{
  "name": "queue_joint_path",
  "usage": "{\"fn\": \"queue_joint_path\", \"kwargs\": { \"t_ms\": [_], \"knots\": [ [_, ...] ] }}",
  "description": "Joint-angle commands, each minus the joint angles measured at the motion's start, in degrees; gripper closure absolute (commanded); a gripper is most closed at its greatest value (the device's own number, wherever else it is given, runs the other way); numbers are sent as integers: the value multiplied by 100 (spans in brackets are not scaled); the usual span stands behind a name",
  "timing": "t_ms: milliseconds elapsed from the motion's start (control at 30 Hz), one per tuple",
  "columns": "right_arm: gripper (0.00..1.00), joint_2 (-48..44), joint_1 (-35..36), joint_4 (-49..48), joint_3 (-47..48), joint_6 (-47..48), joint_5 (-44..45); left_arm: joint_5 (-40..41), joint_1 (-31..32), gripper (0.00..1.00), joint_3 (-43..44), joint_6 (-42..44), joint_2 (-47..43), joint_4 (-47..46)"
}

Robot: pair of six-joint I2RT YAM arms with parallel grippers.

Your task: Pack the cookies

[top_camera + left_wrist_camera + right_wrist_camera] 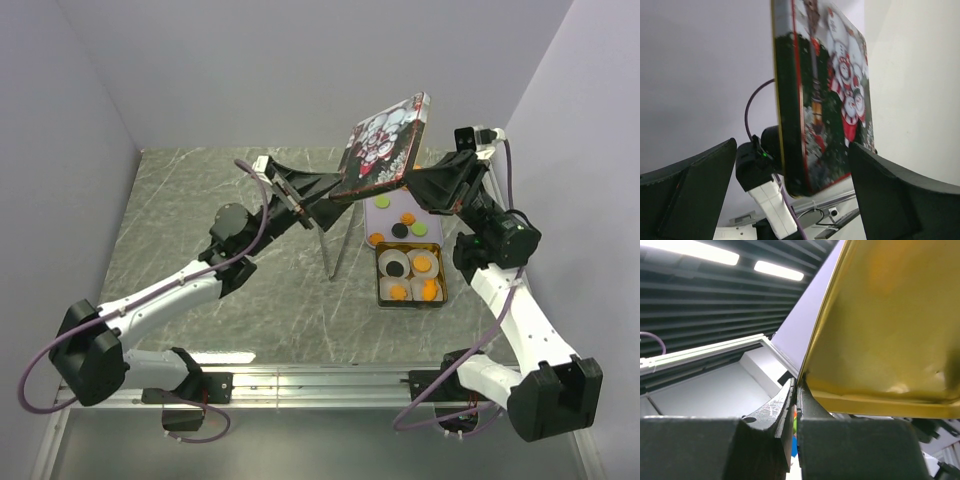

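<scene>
A tin lid [385, 140] printed with snowmen hangs tilted in the air above the table's right side. My right gripper [425, 185] is shut on the rim of the lid; the right wrist view shows its jaws [799, 385] pinching the edge of the gold underside [890, 315]. My left gripper [315, 195] is open at the lid's lower left corner. The lid [820, 100] stands between its spread fingers [792, 145] with a gap on each side. Below, the cookies lie in an open tin [379, 285]: orange ones [423, 264] and a black one [393, 266] in white paper cups.
More loose cookies, green [382, 203], orange [407, 217] and black [399, 230], rest on a pale sheet just behind the tin. Thin grey rods [335, 245] stand under the lid. The right wall runs close beside the right arm.
</scene>
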State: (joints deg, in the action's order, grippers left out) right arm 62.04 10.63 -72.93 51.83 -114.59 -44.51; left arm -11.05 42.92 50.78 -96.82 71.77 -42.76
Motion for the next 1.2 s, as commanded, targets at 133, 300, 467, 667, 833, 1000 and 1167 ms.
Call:
{"fn": "queue_joint_path", "kwargs": {
  "t_ms": [133, 300, 467, 667, 833, 1000, 1167],
  "knots": [
    [100, -534, 272, -1681, -462, -3105, 391, 472, 226, 7, 766, 461, 408, -30],
    [100, -763, 387, -1707, -946, -3114, 391, 797, 244, 24, 635, 707, 101, -56],
    [100, -729, 396, -1611, -1114, -2921, 207, 640, 60, 67, 450, 1032, -321, 154],
    [92, -675, 387, -227, -947, -1965, -478, -195, -502, 99, 388, 1094, -470, 408],
    [42, -1150, 387, 5394, 307, 1977, -1165, -774, -951, 99, 380, 1156, -515, 471],
    [33, -914, 334, 7941, 1258, 3881, -735, -1153, -1268, 99, 274, 1042, -410, 251],
    [32, -528, 325, 8583, 1610, 4400, -217, -1215, -1268, 99, 265, 1138, -278, 242]
  ]
}}
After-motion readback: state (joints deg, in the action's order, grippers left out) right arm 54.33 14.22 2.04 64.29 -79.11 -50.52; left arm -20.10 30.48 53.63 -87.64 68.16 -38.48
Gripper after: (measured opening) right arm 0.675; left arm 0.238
